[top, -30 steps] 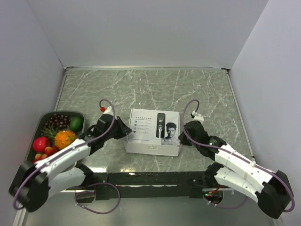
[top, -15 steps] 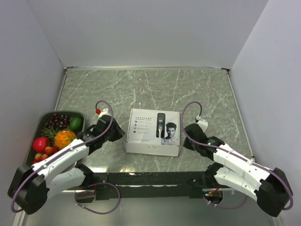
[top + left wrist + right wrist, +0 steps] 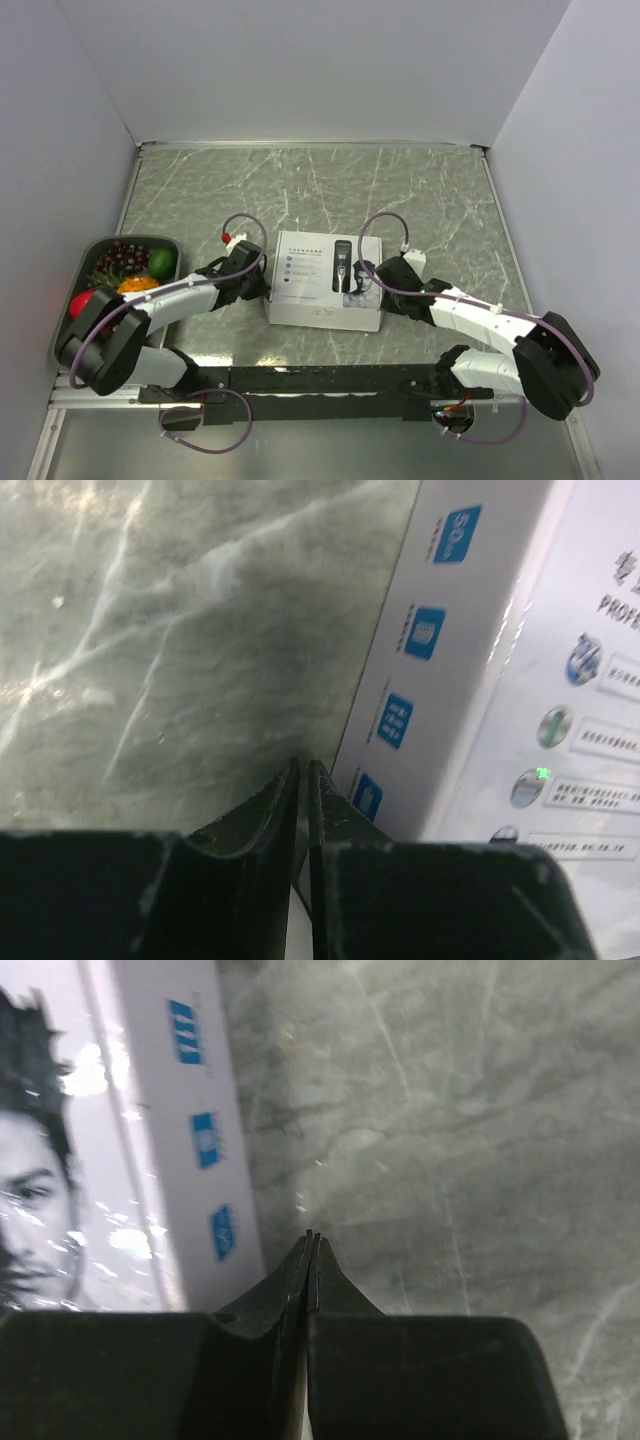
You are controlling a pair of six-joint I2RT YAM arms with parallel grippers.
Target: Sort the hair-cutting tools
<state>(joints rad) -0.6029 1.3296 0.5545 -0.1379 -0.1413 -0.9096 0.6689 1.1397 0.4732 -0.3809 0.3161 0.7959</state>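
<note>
Grey marble table [image 3: 300,180], white box [image 3: 312,300] centred. Left gripper [image 3: 303,764] and right gripper [image 3: 311,1234] flank it, both pinched closed, empty.

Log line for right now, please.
left fingers: shut, at box left side | right fingers: shut, at box right side | box: closed, on table

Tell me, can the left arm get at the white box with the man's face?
Probably yes. The left arm's fingers sit right beside the white box, at its left side, with only bare table between. They are closed, though, so it could push now but would need to open to grip.
</note>
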